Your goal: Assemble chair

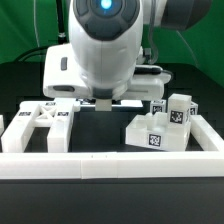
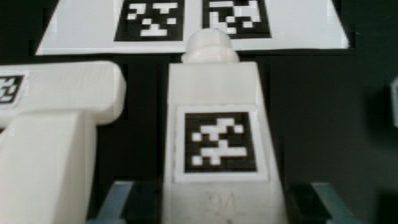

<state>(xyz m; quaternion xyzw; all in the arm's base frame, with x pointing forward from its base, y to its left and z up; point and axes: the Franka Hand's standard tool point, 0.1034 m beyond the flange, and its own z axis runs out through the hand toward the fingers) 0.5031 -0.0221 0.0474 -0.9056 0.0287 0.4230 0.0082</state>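
Over the black counter [image 1: 110,205] inside the white rail [image 1: 110,166], your hand [image 2: 217,205] is closed on a tagged white post [image 2: 217,90] held up off the surface, its tip toward the marker board [image 2: 71,30], just beside a wider chair piece [image 2: 63,120].

We read this as a robotics lab bench: robot arm [image 1: 105,50], green backdrop [image 1: 20,30], black tabletop [image 1: 100,132], marker board [image 2: 80,35], fiducial-tagged chair parts [image 1: 160,128], white border rail [image 1: 110,162].
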